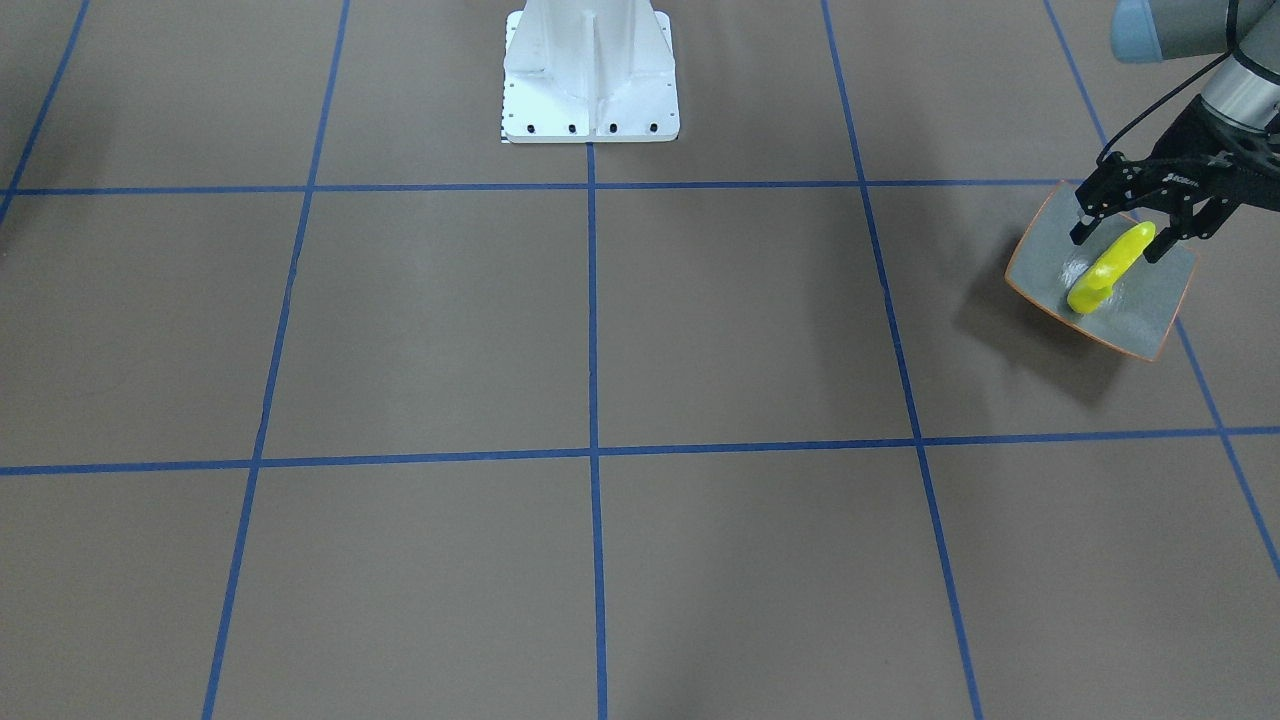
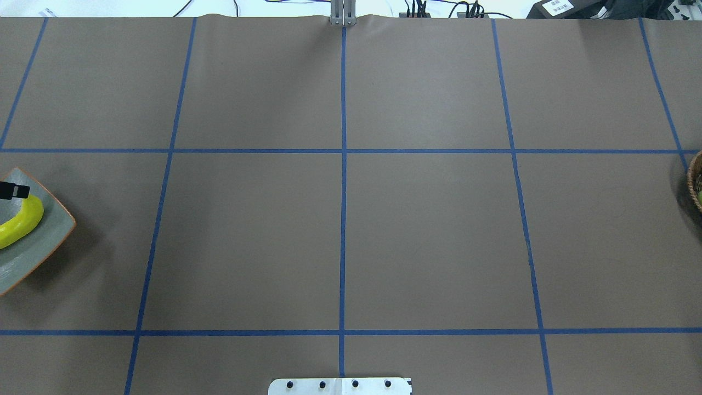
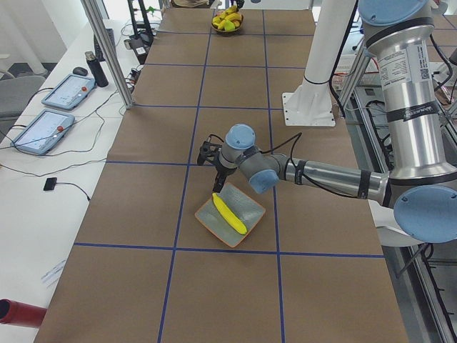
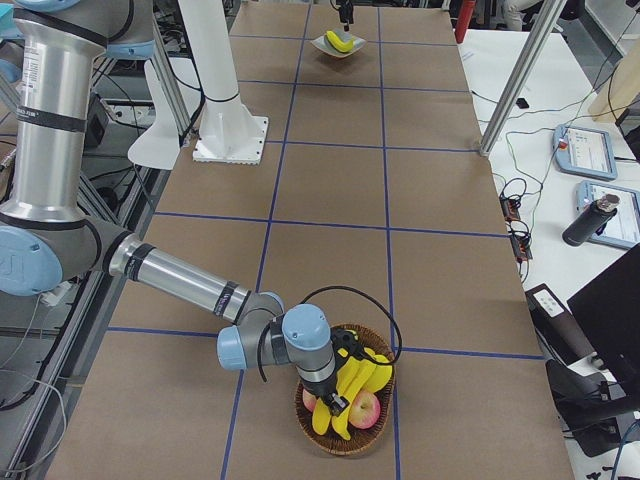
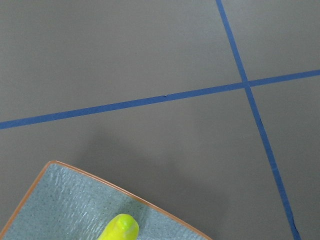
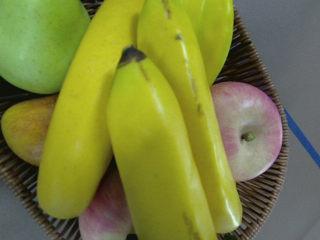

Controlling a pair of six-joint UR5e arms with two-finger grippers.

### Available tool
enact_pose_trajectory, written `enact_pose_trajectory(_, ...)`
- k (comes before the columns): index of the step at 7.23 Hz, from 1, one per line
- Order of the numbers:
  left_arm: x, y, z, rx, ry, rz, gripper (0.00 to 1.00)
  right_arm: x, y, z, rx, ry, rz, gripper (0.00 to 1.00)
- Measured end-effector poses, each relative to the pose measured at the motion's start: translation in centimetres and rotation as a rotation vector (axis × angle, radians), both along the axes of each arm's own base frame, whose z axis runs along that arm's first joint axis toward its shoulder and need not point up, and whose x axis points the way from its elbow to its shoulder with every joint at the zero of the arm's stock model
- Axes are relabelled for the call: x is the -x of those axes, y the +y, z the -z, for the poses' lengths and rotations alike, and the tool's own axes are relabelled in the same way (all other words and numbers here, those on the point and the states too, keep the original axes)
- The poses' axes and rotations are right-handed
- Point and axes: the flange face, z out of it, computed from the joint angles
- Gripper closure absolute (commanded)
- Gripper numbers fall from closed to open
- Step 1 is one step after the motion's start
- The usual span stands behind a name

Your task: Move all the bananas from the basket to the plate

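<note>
One bright yellow curved banana lies in the squarish grey, orange-rimmed dish beneath the left pincer, whose jaws stand apart astride its end. More yellow bananas fill the woven wicker basket at the right pincer; I cannot tell whether that one is open or closed.

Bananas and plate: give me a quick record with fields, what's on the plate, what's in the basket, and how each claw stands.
On plate: one banana lying on the plate
In basket: several bananas in the basket, beside an apple
Left claw: open, fingers astride the plated banana's end
Right claw: down among the basket's bananas; open or shut cannot be told
</note>
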Motion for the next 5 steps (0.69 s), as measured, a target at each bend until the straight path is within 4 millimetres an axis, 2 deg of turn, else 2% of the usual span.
enact_pose_trajectory(3,0.0,0.0,0.0,0.000,0.000,0.000,0.00,0.0,-2.1,1.8,-0.047,-0.001,0.006,1.00)
enact_pose_trajectory(5,-0.1,-0.1,0.0,0.001,0.000,-0.002,0.00,-1.0,-2.9,2.7,-0.071,-0.004,-0.005,1.00)
